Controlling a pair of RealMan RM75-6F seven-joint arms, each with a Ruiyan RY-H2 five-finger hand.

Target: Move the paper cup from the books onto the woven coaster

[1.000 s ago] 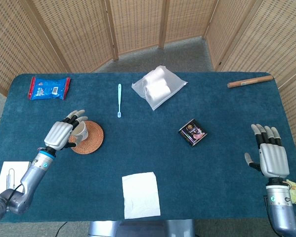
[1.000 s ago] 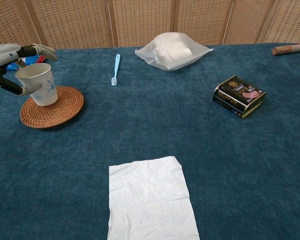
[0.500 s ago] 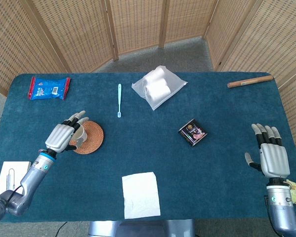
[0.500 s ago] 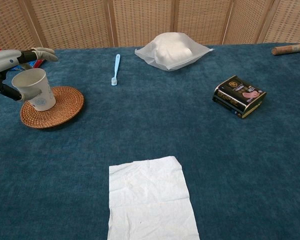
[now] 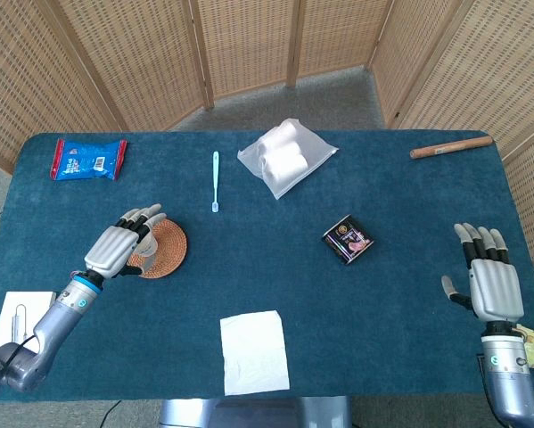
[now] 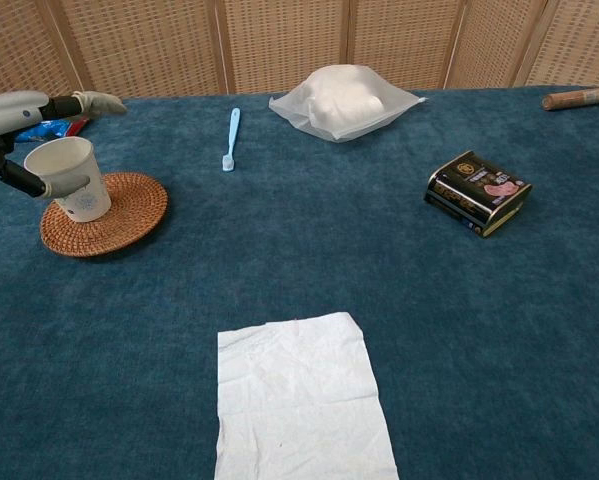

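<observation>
Standing upright on the woven coaster, toward its left edge, the paper cup was white with a faint blue print and an open mouth; the left hand arched over it, a thumb against its rim and a finger stretched above, so whether it gripped I cannot tell; a second earlier the cup hung tilted above the coaster; the right hand hovered spread above the desk, unchanged.
</observation>
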